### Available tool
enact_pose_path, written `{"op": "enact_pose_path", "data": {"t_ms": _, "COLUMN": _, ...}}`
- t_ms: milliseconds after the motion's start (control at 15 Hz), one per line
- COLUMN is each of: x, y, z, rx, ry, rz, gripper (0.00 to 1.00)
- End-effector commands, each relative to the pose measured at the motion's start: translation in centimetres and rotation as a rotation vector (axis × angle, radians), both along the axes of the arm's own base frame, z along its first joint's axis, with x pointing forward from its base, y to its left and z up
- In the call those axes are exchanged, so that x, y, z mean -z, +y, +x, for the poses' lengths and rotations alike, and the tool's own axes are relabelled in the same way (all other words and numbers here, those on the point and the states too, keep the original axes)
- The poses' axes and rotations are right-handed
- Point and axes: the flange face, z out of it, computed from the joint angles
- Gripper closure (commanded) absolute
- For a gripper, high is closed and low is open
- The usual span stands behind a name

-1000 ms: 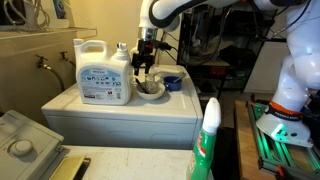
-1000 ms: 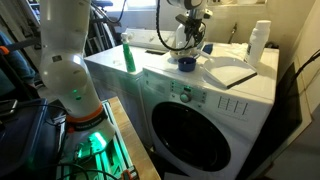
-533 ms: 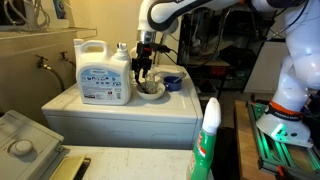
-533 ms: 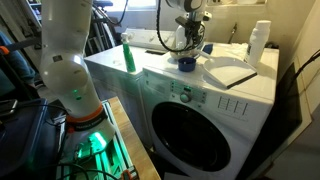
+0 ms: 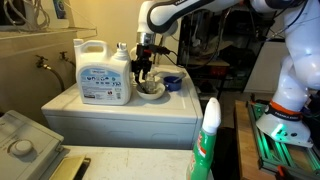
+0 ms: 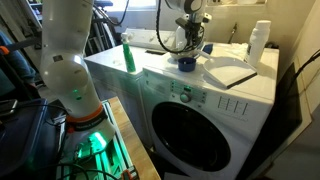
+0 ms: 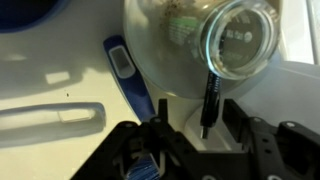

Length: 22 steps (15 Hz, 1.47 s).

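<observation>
My gripper (image 7: 195, 125) hangs over a white bowl (image 7: 165, 55) on the white washer top (image 7: 60, 70). Its fingers are apart. A thin black pen (image 7: 209, 100) stands between them, nearer one finger, its lower part reaching into the bowl; no finger visibly presses it. A round glass item (image 7: 240, 40) lies in the bowl. A blue brush lies on the washer beside the bowl. In both exterior views the gripper (image 5: 146, 68) (image 6: 190, 40) is just above the bowl (image 5: 151, 90), next to a blue cup (image 5: 172, 81) (image 6: 186, 63).
A large white detergent jug (image 5: 104, 72) stands close beside the bowl. A green spray bottle (image 5: 206, 140) (image 6: 129, 55) stands at the washer's edge. A white bottle (image 6: 260, 40) and a white dustpan (image 6: 228, 73) lie farther along the top. A wall runs behind.
</observation>
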Motion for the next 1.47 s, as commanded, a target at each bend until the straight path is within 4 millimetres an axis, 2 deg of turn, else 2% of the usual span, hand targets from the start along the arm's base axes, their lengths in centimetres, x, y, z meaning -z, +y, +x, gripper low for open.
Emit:
{"op": "enact_pose_path", "data": {"t_ms": 0, "x": 0.7, "y": 0.3, "z": 0.4, "rx": 0.044, "ry": -0.003, "rz": 0.031, "gripper": 0.54}}
{"op": "enact_pose_path", "data": {"t_ms": 67, "x": 0.8, "y": 0.3, "z": 0.3, "rx": 0.048, "ry": 0.001, "rz": 0.037, "gripper": 0.62}}
{"op": "enact_pose_path", "data": {"t_ms": 133, "x": 1.0, "y": 0.3, "z": 0.3, "rx": 0.051, "ry": 0.004, "rz": 0.044, "gripper": 0.76}}
{"op": "enact_pose_path", "data": {"t_ms": 200, "x": 1.2, "y": 0.3, "z": 0.3, "rx": 0.055, "ry": 0.008, "rz": 0.049, "gripper": 0.82}}
{"op": "enact_pose_path", "data": {"t_ms": 400, "x": 1.3, "y": 0.5, "z": 0.3, "rx": 0.066, "ry": 0.012, "rz": 0.062, "gripper": 0.88}}
{"op": "enact_pose_path", "data": {"t_ms": 467, "x": 1.3, "y": 0.4, "z": 0.3, "rx": 0.071, "ry": 0.014, "rz": 0.063, "gripper": 0.85}}
{"op": "enact_pose_path", "data": {"t_ms": 533, "x": 1.3, "y": 0.3, "z": 0.3, "rx": 0.074, "ry": 0.014, "rz": 0.063, "gripper": 0.87}}
{"op": "enact_pose_path", "data": {"t_ms": 600, "x": 1.1, "y": 0.2, "z": 0.1, "rx": 0.077, "ry": 0.014, "rz": 0.052, "gripper": 0.95}}
{"op": "enact_pose_path", "data": {"t_ms": 667, "x": 1.0, "y": 0.1, "z": 0.1, "rx": 0.076, "ry": 0.011, "rz": 0.053, "gripper": 0.95}}
{"op": "enact_pose_path", "data": {"t_ms": 800, "x": -0.4, "y": -0.6, "z": -0.2, "rx": 0.079, "ry": -0.022, "rz": 0.047, "gripper": 0.98}}
{"op": "enact_pose_path", "data": {"t_ms": 1200, "x": -6.4, "y": -3.9, "z": -0.8, "rx": 0.177, "ry": -0.139, "rz": 0.070, "gripper": 0.97}}
{"op": "enact_pose_path", "data": {"t_ms": 1400, "x": -9.0, "y": -4.5, "z": -1.4, "rx": 0.223, "ry": -0.144, "rz": 0.079, "gripper": 0.97}}
